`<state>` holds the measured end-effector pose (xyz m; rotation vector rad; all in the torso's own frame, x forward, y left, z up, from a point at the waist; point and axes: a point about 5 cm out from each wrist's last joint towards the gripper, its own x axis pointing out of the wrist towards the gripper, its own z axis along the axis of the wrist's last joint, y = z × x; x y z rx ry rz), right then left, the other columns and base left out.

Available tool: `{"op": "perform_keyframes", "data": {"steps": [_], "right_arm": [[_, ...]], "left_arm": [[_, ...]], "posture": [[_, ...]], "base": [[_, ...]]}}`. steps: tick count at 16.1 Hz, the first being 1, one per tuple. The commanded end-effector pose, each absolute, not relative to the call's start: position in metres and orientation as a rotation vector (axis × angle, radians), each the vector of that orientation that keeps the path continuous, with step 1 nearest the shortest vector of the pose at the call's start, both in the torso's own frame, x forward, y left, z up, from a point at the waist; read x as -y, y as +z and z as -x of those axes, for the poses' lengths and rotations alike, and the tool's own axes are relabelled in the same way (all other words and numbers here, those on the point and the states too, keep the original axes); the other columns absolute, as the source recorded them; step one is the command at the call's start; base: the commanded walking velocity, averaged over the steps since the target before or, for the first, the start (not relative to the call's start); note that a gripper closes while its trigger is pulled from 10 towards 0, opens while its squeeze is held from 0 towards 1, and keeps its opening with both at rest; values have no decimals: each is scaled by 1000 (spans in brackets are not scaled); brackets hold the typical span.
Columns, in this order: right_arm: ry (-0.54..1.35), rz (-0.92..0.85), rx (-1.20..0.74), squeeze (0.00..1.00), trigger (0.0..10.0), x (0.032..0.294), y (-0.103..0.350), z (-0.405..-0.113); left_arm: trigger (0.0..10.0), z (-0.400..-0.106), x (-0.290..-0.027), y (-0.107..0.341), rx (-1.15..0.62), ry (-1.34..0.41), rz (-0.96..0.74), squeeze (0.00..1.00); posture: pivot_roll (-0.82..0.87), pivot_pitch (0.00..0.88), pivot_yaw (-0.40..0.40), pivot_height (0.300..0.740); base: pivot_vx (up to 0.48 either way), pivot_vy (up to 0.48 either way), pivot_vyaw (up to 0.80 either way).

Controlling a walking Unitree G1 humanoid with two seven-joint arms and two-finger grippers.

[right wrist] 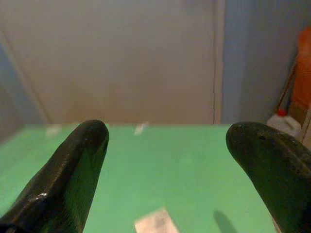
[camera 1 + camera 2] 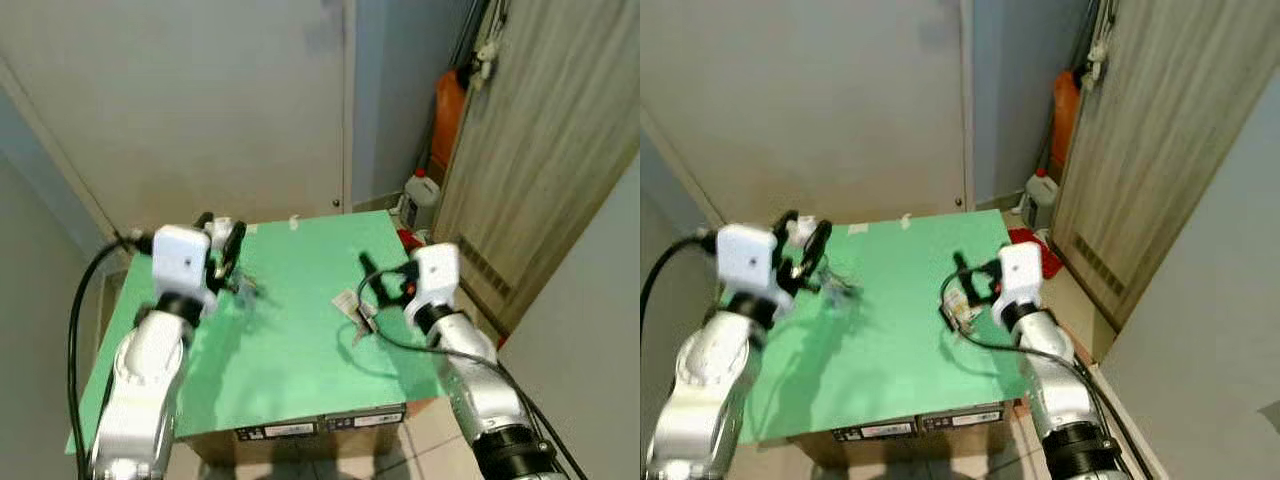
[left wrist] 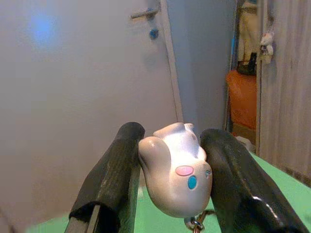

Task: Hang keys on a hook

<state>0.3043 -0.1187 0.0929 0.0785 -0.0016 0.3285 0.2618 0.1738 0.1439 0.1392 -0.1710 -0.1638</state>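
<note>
Green tabletop (image 2: pixel 300 330) at centre frame: left tool (image 3: pixel 170 182) clenches the bunny keychain (image 3: pixel 176 174) upside down, ring end hanging; right tool (image 1: pixel 170 174) spread, empty.

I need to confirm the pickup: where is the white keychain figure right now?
The white keychain figure is gripped between the left gripper fingers, raised above the green table at its far left side.

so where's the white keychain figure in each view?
Left eye: the white keychain figure sits left of centre, in the left gripper.
Right eye: at far left.
Left wrist: centre, between the fingers.
Right wrist: not in it.
Shared landmark: green tabletop.
</note>
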Motion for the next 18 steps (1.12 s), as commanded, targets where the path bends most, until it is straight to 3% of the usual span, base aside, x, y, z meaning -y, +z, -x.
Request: {"op": "perform_keyframes", "data": {"steps": [1, 3, 5, 9, 11, 15, 18], "right_arm": [[318, -137, 81, 0, 10000, 122, 105, -303], [269, -169, 152, 0, 10000, 131, 112, -299], [222, -175, 215, 0, 10000, 140, 125, -295], [240, -102, 181, 0, 10000, 154, 121, -284], [259, -105, 138, 0, 10000, 145, 114, -281], [330, -100, 103, 0, 10000, 128, 111, -281], [361, -102, 67, 0, 10000, 124, 106, -282]], "left_arm": [[0, -249, -180, 145, 217, -144, -155, 0], [0, -237, -172, 156, 288, -204, -243, 0], [0, -237, -170, 166, 301, -201, -218, 0], [0, -237, -180, 153, 201, -127, -157, 0], [0, -238, -186, 135, 75, -74, -138, 0], [0, -240, -186, 133, 53, -44, -126, 0], [0, -245, -183, 134, 55, -18, -83, 0]], "posture": [[16, 0, 95, 740], [15, 0, 81, 740], [9, 0, 73, 740], [15, 0, 60, 740], [17, 0, 52, 740], [23, 0, 38, 740], [36, 0, 21, 740]], "base": [[0, 0, 0], [0, 0, 0], [0, 0, 0], [0, 0, 0], [0, 0, 0], [0, 0, 0], [0, -384, 0]]}}
